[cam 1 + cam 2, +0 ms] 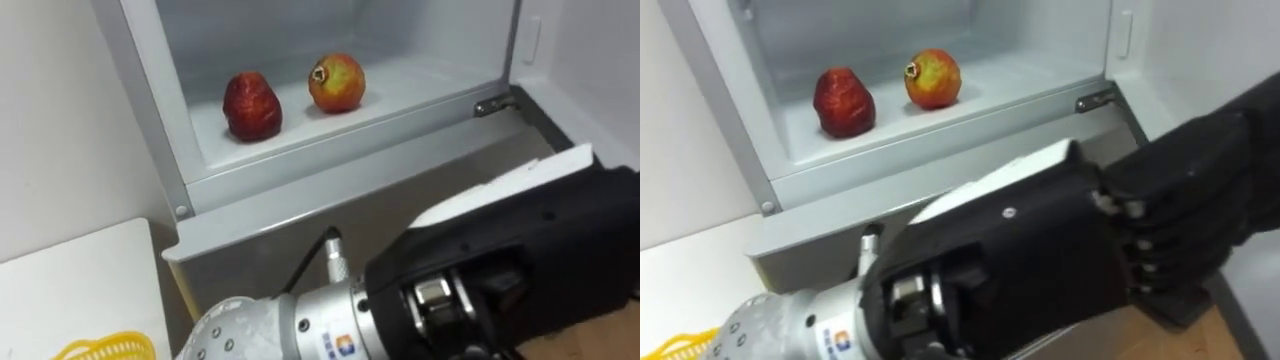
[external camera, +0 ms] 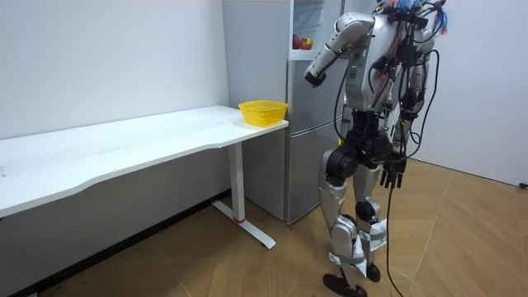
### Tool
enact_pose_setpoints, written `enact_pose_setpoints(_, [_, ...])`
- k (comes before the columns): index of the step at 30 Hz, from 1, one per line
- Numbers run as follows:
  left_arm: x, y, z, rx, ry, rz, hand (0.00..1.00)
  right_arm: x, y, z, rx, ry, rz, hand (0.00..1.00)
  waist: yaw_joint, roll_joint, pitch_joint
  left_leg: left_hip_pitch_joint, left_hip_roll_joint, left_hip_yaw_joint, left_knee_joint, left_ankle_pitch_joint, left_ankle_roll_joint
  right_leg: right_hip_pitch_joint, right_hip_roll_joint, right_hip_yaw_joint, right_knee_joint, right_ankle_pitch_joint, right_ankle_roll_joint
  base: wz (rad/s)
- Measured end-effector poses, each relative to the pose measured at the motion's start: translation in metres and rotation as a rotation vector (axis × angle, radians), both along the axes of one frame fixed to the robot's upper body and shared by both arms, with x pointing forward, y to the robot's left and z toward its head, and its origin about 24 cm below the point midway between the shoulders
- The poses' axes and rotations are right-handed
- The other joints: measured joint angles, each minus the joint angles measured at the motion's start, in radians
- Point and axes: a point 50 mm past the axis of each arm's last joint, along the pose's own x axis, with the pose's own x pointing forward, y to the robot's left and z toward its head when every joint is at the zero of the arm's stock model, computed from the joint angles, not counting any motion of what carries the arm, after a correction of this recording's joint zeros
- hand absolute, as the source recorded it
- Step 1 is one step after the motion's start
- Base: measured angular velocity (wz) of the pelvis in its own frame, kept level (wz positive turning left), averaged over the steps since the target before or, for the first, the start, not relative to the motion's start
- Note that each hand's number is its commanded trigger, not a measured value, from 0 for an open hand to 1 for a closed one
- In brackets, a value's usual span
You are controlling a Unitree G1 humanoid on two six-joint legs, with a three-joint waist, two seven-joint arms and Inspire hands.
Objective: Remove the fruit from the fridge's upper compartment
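**Barely begun, with nothing lifted out yet**

Planted before the tall grey metal fridge, just past the end of the long white table, the robot holds its left hand raised in front of the open upper compartment. The black, hard-shelled hand has its fingers loosely extended and grasps nothing. It hangs short of the grey sill, well apart from the fruit. The right hand hangs at the robot's side, fingers slack and equally empty.

Two candidates rest on the smooth white shelf, at about 11 o'clock from the raised hand. One is a dark red, lumpy fruit with a dull, uneven skin. At its 2 o'clock, near but not touching, sits a round red-and-yellow fruit with a small crown, glossy and firm-looking, possibly a pomegranate.

On this evidence the door is open and the approach is made. The reach inside, the grasp and the carry-out all remain. A yellow woven basket waits on the table corner at 7 o'clock in the eye view, a likely drop-off.
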Motion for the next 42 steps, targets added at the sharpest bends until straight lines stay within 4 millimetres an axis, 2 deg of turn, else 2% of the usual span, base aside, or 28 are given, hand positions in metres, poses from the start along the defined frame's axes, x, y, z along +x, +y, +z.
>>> enact_pose_setpoints(6, [-0.003, -0.010, 0.002, -0.001, 0.003, -0.039, 0.00, 0.001, -0.001, 0.000, -0.008, 0.004, -0.008, 0.00, -0.040, 0.008, 0.0043, 0.002, 0.002, -0.003, 0.000, 0.000, 0.000, 0.001, 0.002, 0.002, 0.000, 0.000, -0.001, 0.00])
enact_pose_setpoints(12, [-0.003, -0.024, 0.004, 0.009, 0.003, -0.075, 0.00, -0.003, 0.000, -0.001, 0.004, 0.012, -0.040, 0.00, -0.054, 0.020, 0.0112, 0.011, 0.001, 0.005, 0.000, 0.000, 0.000, 0.000, 0.003, 0.014, -0.006, 0.002, -0.003, -0.04])
enact_pose_setpoints(13, [-0.003, -0.026, 0.004, 0.010, 0.007, -0.080, 0.00, -0.003, 0.000, -0.001, 0.004, 0.015, -0.034, 0.00, -0.062, 0.024, 0.0087, 0.011, 0.001, 0.006, 0.000, 0.000, 0.000, 0.001, 0.003, 0.014, -0.015, 0.002, -0.003, -0.06])
enact_pose_setpoints(18, [-0.002, -0.034, 0.005, -0.001, 0.031, -0.085, 0.00, -0.003, 0.001, -0.001, 0.004, 0.016, -0.024, 0.00, -0.066, 0.035, 0.0060, 0.017, 0.004, 0.022, -0.002, 0.000, 0.000, 0.002, 0.007, 0.029, -0.012, 0.003, -0.005, -0.10])
enact_pose_setpoints(24, [-0.003, -0.036, 0.004, 0.009, 0.018, -0.079, 0.00, -0.002, 0.003, -0.002, 0.013, 0.012, -0.031, 0.00, -0.068, 0.033, 0.0076, 0.019, 0.008, 0.020, -0.002, 0.000, 0.000, 0.001, 0.013, 0.035, -0.013, 0.005, -0.008, -0.08])
enact_pose_setpoints(30, [0.002, -0.031, 0.000, 0.040, 0.015, -0.049, 0.00, 0.007, 0.004, 0.000, 0.020, -0.005, -0.017, 0.00, -0.060, 0.013, 0.0199, 0.016, 0.008, 0.022, -0.005, 0.000, -0.001, -0.001, 0.013, 0.038, -0.012, 0.005, -0.008, -0.06])
enact_pose_setpoints(32, [0.006, -0.026, -0.005, 0.066, 0.011, -0.015, 0.00, 0.007, 0.002, 0.000, 0.013, -0.008, -0.021, 0.00, -0.050, 0.012, 0.0195, 0.017, 0.007, 0.021, -0.007, 0.000, -0.001, 0.000, 0.012, 0.036, -0.012, 0.005, -0.008, 0.00])
enact_pose_setpoints(36, [0.013, -0.009, -0.012, 0.086, 0.002, 0.077, 0.00, 0.004, 0.000, 0.000, 0.010, -0.011, -0.044, 0.00, -0.005, 0.010, 0.0181, 0.017, 0.007, 0.018, -0.008, 0.000, -0.001, 0.002, 0.011, 0.020, -0.012, 0.005, -0.008, 0.06])
enact_pose_setpoints(38, [0.015, 0.000, -0.009, 0.087, -0.025, 0.116, 0.00, 0.003, 0.000, 0.000, 0.011, -0.009, -0.038, 0.00, 0.017, 0.009, 0.0175, 0.016, 0.007, 0.000, -0.010, 0.000, -0.001, 0.005, 0.011, 0.009, -0.012, 0.005, -0.008, 0.18])
enact_pose_setpoints(39, [0.017, 0.006, -0.007, 0.082, -0.036, 0.143, 0.00, 0.003, 0.000, 0.000, 0.011, -0.010, -0.032, 0.00, 0.040, 0.008, 0.0170, 0.016, 0.007, -0.008, -0.012, 0.000, -0.001, 0.007, 0.011, 0.000, -0.012, 0.005, -0.008, 0.09])
enact_pose_setpoints(42, [0.019, 0.023, 0.000, 0.042, -0.060, 0.206, 0.00, 0.002, 0.000, 0.000, 0.015, -0.019, -0.031, 0.00, 0.080, 0.003, 0.0143, 0.015, 0.007, -0.014, -0.012, 0.000, -0.001, 0.009, 0.010, -0.016, -0.012, 0.005, -0.008, 0.14])
